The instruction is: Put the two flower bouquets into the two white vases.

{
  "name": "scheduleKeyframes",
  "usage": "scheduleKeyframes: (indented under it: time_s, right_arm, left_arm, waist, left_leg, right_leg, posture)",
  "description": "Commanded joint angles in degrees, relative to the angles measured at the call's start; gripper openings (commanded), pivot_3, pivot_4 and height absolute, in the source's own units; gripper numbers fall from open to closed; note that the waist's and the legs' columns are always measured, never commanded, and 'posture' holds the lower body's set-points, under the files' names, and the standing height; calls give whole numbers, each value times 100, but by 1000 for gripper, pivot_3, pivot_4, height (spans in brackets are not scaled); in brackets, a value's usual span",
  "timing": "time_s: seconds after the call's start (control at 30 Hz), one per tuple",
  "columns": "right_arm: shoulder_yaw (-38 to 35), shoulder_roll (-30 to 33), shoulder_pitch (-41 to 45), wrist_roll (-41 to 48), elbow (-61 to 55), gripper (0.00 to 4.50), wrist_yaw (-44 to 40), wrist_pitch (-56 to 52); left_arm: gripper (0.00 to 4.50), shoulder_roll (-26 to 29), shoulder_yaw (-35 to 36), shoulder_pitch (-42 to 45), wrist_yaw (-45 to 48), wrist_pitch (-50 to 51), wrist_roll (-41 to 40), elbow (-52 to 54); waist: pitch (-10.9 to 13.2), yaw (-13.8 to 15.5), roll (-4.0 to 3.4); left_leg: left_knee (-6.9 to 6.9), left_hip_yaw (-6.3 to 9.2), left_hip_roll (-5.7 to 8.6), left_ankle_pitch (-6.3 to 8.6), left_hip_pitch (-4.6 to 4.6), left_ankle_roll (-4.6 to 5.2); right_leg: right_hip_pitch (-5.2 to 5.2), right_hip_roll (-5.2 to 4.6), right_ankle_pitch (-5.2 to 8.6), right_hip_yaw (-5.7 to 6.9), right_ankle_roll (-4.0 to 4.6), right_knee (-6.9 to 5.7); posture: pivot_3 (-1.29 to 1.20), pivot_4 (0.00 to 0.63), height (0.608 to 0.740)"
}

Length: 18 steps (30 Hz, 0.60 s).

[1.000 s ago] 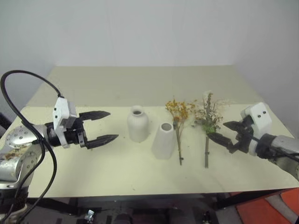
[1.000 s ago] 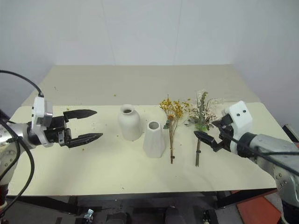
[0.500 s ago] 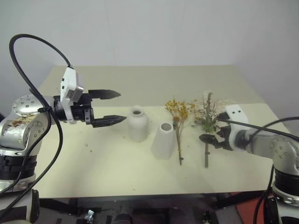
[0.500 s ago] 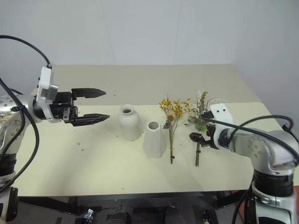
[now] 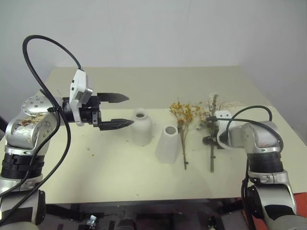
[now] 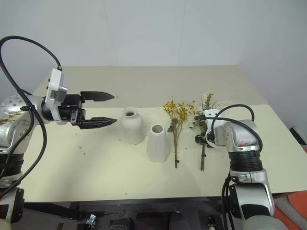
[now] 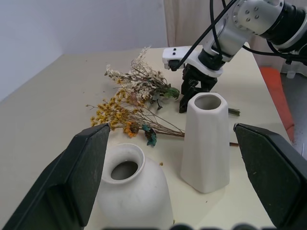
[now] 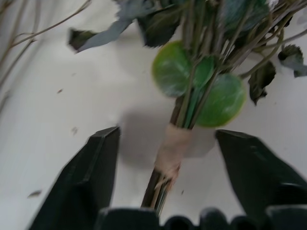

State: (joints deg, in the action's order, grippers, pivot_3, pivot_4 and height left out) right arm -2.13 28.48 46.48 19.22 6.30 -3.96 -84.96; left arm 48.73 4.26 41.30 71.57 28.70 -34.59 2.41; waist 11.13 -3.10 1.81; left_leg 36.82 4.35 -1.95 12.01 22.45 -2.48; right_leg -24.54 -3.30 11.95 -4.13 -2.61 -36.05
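Two white vases stand mid-table: a rounded vase (image 5: 141, 127) with a narrow neck and a cone vase (image 5: 167, 143) to its right. Right of them two bouquets lie flat, a yellow-orange bouquet (image 5: 182, 115) and a bouquet of pale grasses and green leaves (image 5: 213, 112). My right gripper (image 8: 168, 136) points down at the green bouquet's wrapped stem (image 8: 172, 151), open, one finger on each side with gaps. My left gripper (image 5: 128, 110) hovers open just left of the rounded vase, holding nothing.
The cream table (image 5: 110, 167) has free room in front of the vases and behind them. Small dried crumbs lie on the left part. The table's right edge (image 5: 288, 129) runs close behind my right arm.
My right gripper swung forward and down over the green bouquet's stem, and its fingers narrowed. My left gripper rose and moved toward the rounded vase.
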Motion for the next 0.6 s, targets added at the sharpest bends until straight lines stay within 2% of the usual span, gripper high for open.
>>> scheduleKeyframes:
  time_s: [0.03, 0.23, 0.33, 0.43, 0.6]
  right_arm:
    - [26, 13, 228, -244, 39, 2278, -46, 369]
    - [-66, -99, 305, -472, 93, 295, -35, 484]
    - [-232, -210, 356, -591, 37, 269, 102, 457]
    - [-766, -349, 521, -662, -248, 269, 307, 456]
    - [-1168, -550, 537, -613, -1017, 269, 374, 1120]
  left_arm:
    - [4500, 41, 122, 57, -1, -110, 45, 83]
    - [4500, 31, 127, 59, 21, -146, 127, 19]
    - [4500, 34, 129, 88, 41, -170, 149, -28]
    - [4500, 46, 149, 106, 33, -206, 178, -68]
    - [4500, 85, 197, 102, 31, -240, 204, -143]
  waist:
    - [0, -17, 0]
    - [0, -89, 0]
    - [1, -102, -1]
    - [1, -95, -2]
    - [3, -93, -5]
  left_leg:
    - [0, 0, 0, 0, 0, 0]
    - [0, 0, 0, 0, 0, 0]
    - [0, 1, -1, 0, -1, 0]
    - [0, 1, 0, 0, -1, 0]
    - [-1, 2, 0, 0, 3, 0]
  right_leg:
    - [0, 0, 0, 0, -1, 0]
    - [0, 0, 0, 0, -1, 0]
    - [0, 1, -1, 0, -1, -2]
    - [-1, 1, -1, 0, -1, -3]
    - [-4, 0, 0, 0, -1, -2]
  posture:
    - [0, 150, 740]
    - [0, 150, 740]
    - [0, 150, 740]
    - [0, 150, 740]
    - [0, 150, 740]
